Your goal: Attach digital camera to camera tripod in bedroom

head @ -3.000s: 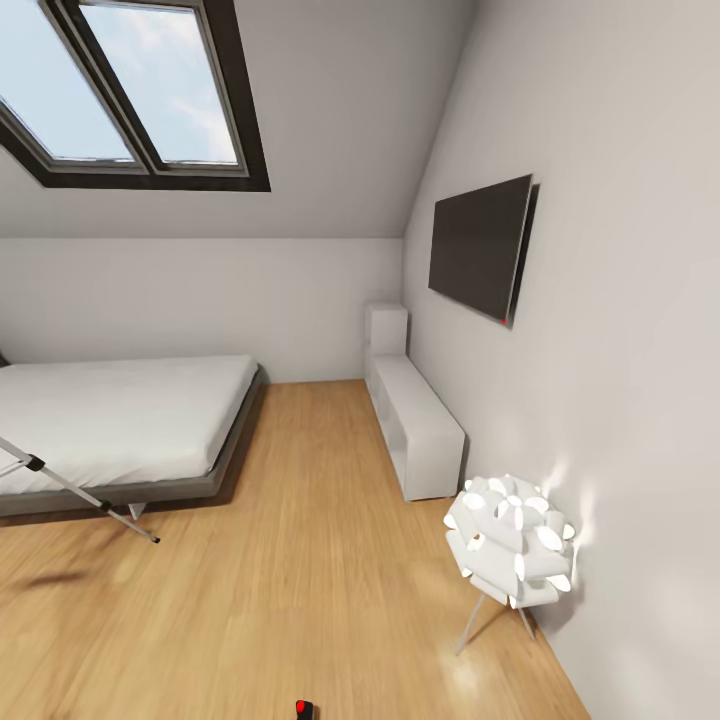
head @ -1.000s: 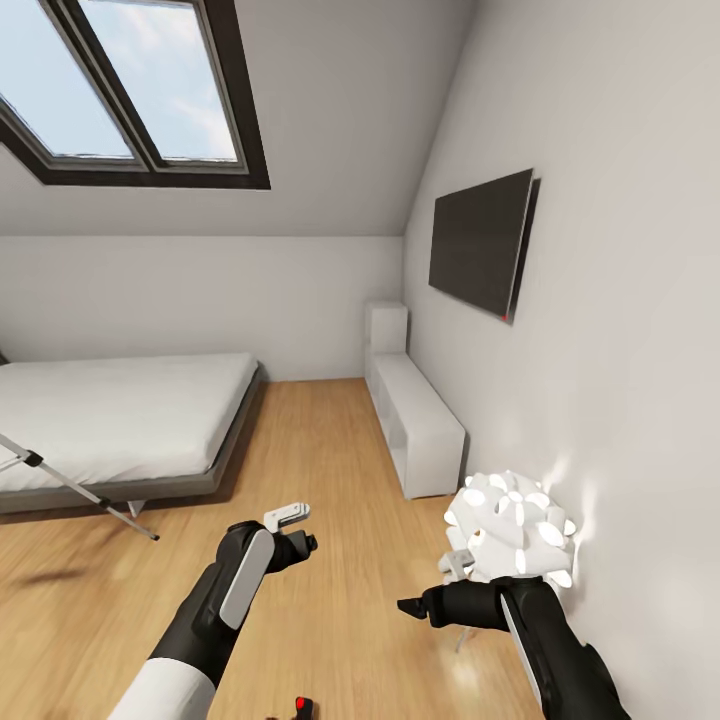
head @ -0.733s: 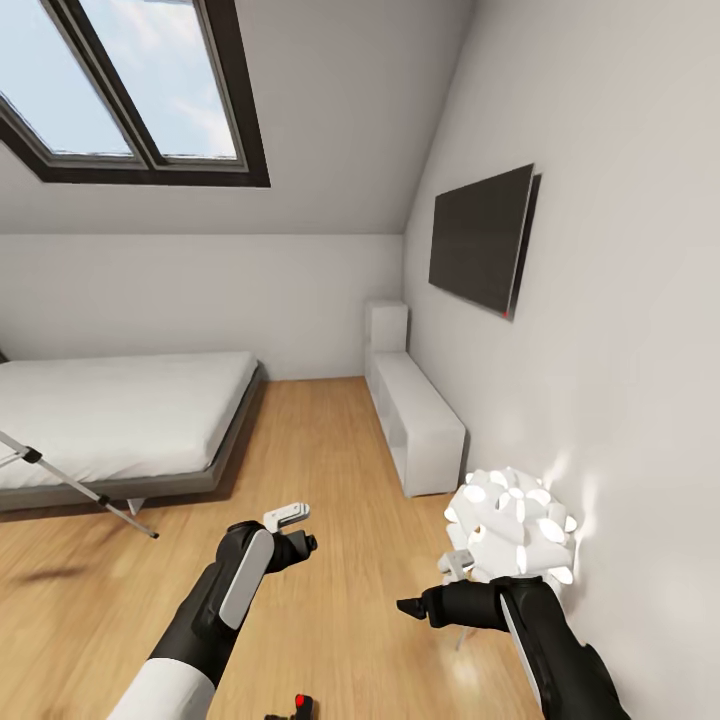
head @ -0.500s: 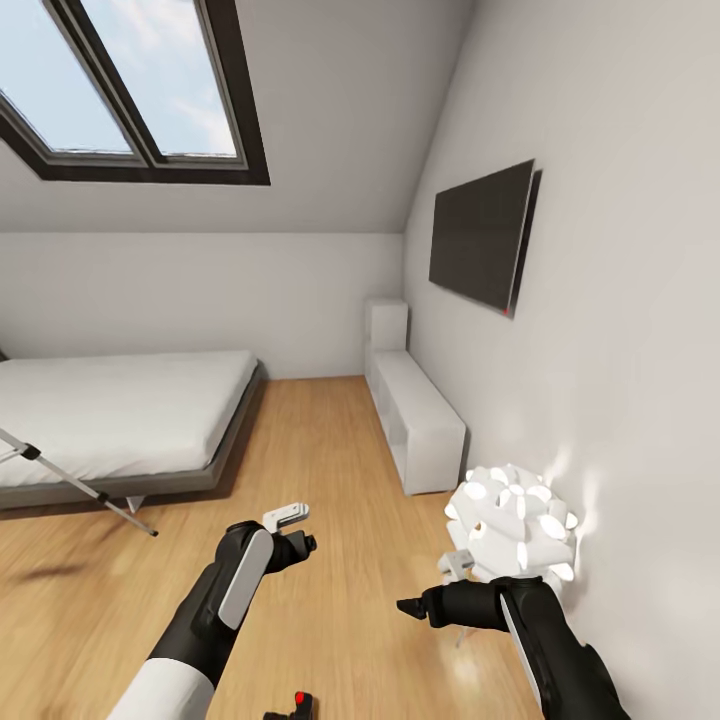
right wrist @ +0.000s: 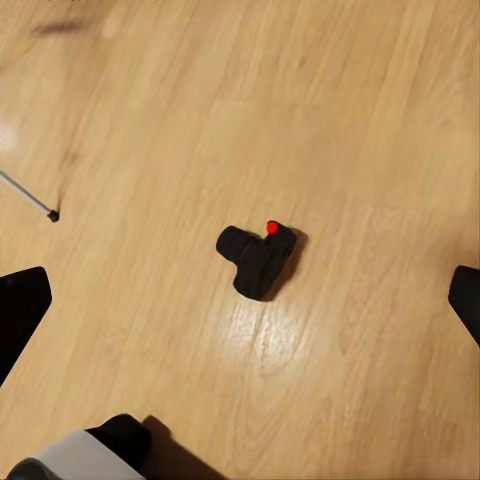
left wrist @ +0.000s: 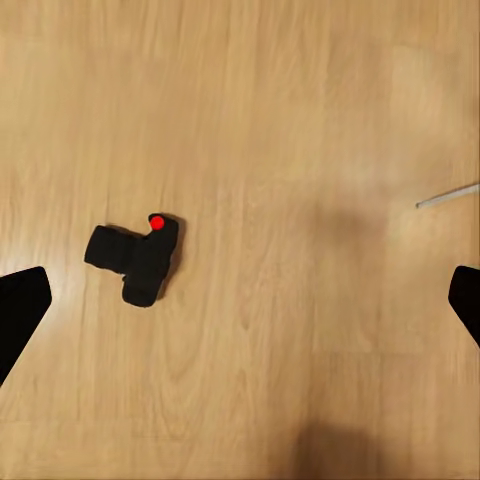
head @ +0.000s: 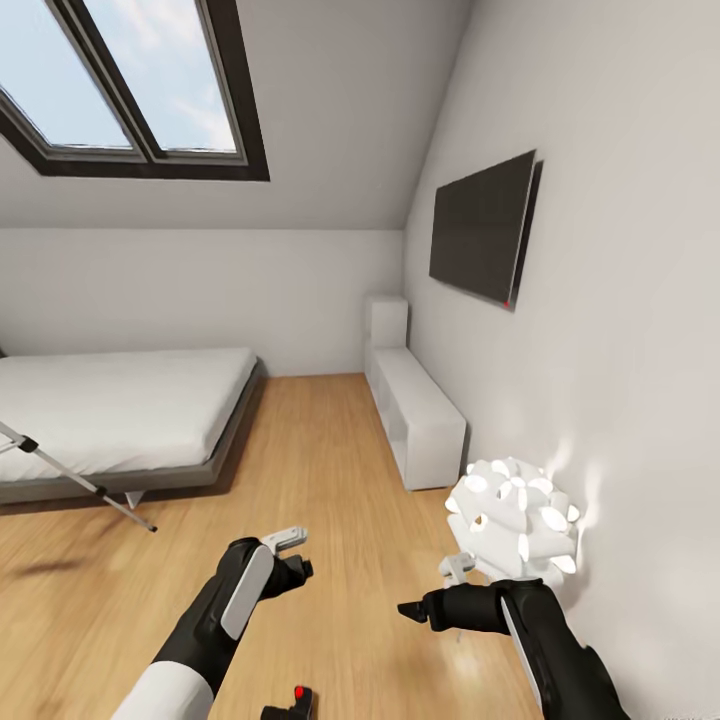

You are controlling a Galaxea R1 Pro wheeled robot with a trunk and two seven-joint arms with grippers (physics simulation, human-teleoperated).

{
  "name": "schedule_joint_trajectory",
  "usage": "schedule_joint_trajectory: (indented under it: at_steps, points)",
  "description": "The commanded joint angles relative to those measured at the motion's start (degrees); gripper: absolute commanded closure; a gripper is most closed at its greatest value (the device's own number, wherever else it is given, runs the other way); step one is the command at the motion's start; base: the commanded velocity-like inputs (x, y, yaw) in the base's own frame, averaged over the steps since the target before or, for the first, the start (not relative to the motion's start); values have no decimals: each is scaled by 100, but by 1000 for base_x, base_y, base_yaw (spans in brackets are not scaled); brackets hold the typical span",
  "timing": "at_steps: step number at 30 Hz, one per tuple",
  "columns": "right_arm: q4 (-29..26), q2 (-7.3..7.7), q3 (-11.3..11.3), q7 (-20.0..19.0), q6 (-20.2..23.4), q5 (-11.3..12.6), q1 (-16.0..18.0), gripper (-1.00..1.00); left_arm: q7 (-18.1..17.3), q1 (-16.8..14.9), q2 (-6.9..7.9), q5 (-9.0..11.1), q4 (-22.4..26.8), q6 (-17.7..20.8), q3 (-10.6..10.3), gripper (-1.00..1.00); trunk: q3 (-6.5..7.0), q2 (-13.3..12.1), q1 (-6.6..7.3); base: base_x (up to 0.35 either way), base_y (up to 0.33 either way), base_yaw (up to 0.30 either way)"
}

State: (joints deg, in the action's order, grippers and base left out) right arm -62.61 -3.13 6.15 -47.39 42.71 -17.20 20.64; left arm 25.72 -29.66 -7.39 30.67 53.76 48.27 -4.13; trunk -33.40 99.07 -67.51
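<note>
head view: an attic bedroom with a sloped white ceiling, a dark-framed skylight (head: 140, 90) and a wood floor (head: 330, 470). a low grey bed (head: 120, 420) with a white mattress stands at the left; white cube shelves (head: 415, 415) run along the right wall below a dark wall screen (head: 482, 240). a white petal-shaped floor lamp (head: 512, 520) stands near the right wall, just behind the right forearm. one silver-white leg of the camera tripod (head: 75, 475) slants down from the left edge to a dark foot on the floor, in front of the bed; the rest of the tripod is cut off by the frame. both arms reach forward over the floor: the left pincer (head: 290, 555) and the right pincer (head: 425, 600) are each held above the boards, touching nothing. the digital camera (head: 292, 703) lies on the floor at the bottom edge, between the two arms, its red button visible.

left wrist view: the digital camera (left wrist: 135, 261) lies on the boards, well apart from both dark fingertips (left wrist: 20, 310), which stand wide apart at the picture's edges. a thin pale line that may be a leg of the tripod enters at one edge.

right wrist view: the digital camera (right wrist: 258, 260) lies between the widely parted fingertips (right wrist: 20, 310), untouched; the foot of a tripod leg (right wrist: 30, 202) rests on the floor well apart from it.
</note>
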Motion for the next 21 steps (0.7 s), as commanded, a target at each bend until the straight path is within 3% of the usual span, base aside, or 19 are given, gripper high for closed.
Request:
schedule_joint_trajectory:
  at_steps: [1, 10, 21]
  points:
    - [-6, -7, 25, -59, 18, -58, 6, -100, 57, -4, 2, 61, -11, 7, -9, -100, -25, 45, -22, 0, 0, 0]
    - [-14, -3, 52, -60, 13, -48, 7, -100, 56, -4, 2, 44, -378, -155, -15, -100, -186, 406, -220, 0, 0, 0]
    - [-11, 10, 107, -60, 16, -55, 5, -100, 58, -4, 1, 49, -433, -367, -18, -100, -384, 847, -461, 0, 0, 0]
